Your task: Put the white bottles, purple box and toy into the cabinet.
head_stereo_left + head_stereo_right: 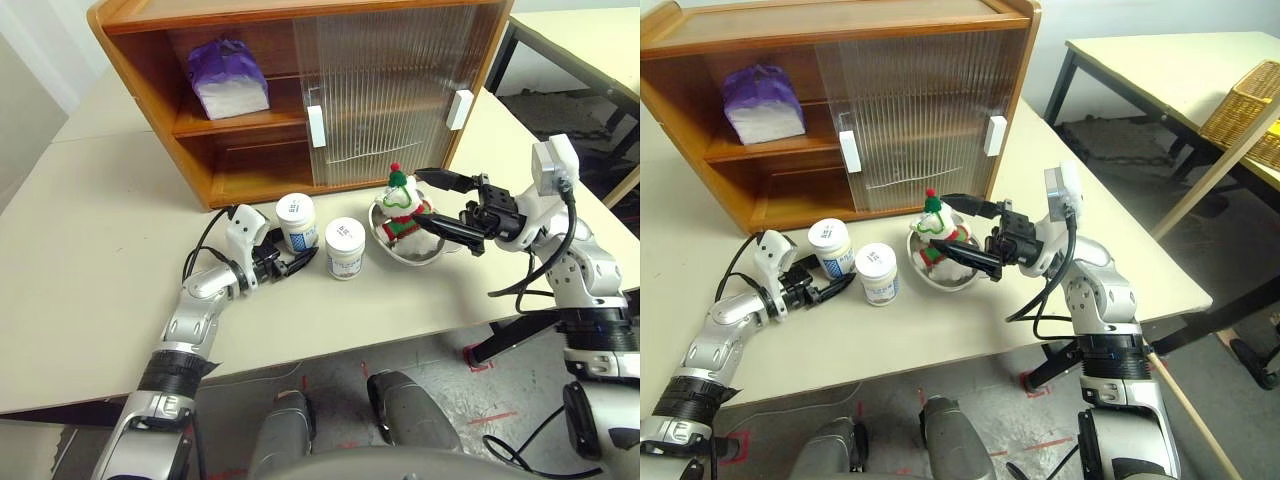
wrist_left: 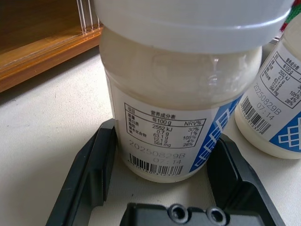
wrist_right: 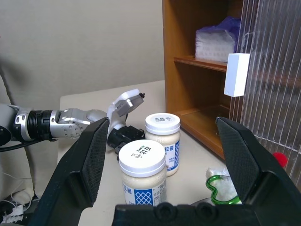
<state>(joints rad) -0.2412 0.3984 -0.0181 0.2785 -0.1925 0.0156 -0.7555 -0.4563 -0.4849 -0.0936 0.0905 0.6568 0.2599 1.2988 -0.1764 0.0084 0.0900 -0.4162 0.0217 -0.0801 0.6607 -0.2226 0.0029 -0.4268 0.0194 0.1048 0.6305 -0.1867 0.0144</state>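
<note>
the bench [image 1: 90,260] is a broad pale surface carrying everything. at its back stands the cabinet [image 1: 140,60], its left half open, its right half covered by the two ribbed sliding doors [image 1: 390,90] with white handles. the purple box [image 1: 228,78] already lies on the upper shelf in the open half, white end facing out.

in front of the cabinet, a steel bowl [image 1: 410,250] sits on the bench with the toy [image 1: 401,205] standing in it, red pompom up. the right gripper [image 1: 435,205] hangs beside the bowl, pointing across toward the toy, with its fingers spread wide and nothing between them; one finger lies above the bowl's far rim and the other across its near rim, with the toy just beyond the fingertips.

the two white bottles stand upright on the bench close to each other, left of the bowl. the rear bottle [image 1: 296,221] is nearer the cabinet, the front bottle [image 1: 345,248] nearer the bowl. the left gripper [image 1: 290,262] is low over the bench at the rear bottle, its fingers apart on either side of that bottle's base. in the left wrist view the rear bottle [image 2: 178,103] fills the space between the black fingers [image 2: 94,169]; a narrow gap shows at the left finger, and contact at the other cannot be told.
</note>
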